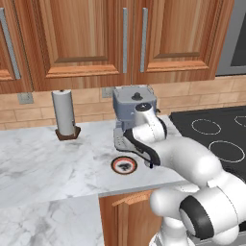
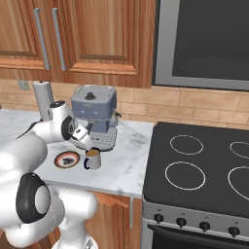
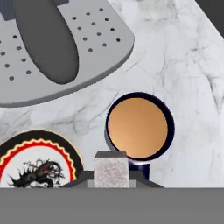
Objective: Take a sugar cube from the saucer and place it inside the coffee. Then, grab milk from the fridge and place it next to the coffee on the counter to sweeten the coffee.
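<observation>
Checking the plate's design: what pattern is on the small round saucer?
Small round saucer: black edge, red zigzag ring, white centre with dark figure; hand view.

White arm bent low and forward, fingers (image 3: 111, 175) clamped on a grey cube (image 3: 111, 168).

- The espresso machine (image 2: 94, 116) walls off the counter (image 1: 43, 163) just behind the coffee (image 2: 92, 158).
- Saucer (image 2: 66, 159) crowds 1 side; stove-side marble lies open.
</observation>
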Controlling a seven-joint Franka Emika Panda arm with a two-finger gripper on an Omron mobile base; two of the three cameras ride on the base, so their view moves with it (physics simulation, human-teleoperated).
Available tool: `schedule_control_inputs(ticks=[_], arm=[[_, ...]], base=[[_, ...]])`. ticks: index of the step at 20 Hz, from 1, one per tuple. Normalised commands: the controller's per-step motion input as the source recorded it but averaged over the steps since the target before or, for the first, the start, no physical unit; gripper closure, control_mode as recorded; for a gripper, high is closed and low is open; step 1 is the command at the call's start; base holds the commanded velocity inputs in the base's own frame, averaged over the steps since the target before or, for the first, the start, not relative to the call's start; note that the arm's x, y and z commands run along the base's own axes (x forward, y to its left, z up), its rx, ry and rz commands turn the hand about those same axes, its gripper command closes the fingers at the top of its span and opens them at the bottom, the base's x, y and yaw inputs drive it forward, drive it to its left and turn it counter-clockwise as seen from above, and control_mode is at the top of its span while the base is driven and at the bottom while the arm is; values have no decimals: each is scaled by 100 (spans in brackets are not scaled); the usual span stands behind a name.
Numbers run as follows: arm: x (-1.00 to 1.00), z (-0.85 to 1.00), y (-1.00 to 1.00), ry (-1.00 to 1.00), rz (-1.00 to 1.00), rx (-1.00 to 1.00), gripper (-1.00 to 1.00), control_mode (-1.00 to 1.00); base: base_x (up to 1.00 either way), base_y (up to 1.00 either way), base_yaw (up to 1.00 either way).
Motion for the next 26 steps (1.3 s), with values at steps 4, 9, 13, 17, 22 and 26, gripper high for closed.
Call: schedule_control_inputs(ticks=[4, 9, 13, 17, 22, 26], arm=[[6, 8, -35, 0, -8, 1, 100, -100], [18, -11, -1, 0, 0, 0, 100, -100], [13, -5, -6, 0, 0, 0, 100, -100], [9, -9, -8, 0, 0, 0, 100, -100], [1, -3, -22, 0, 0, 0, -100, -100], [0, 0, -13, 0, 0, 0, -100, -100]], base=[[0, 0, 0], [0, 0, 0], [0, 0, 0], [0, 0, 0], [0, 0, 0], [0, 0, 0]])
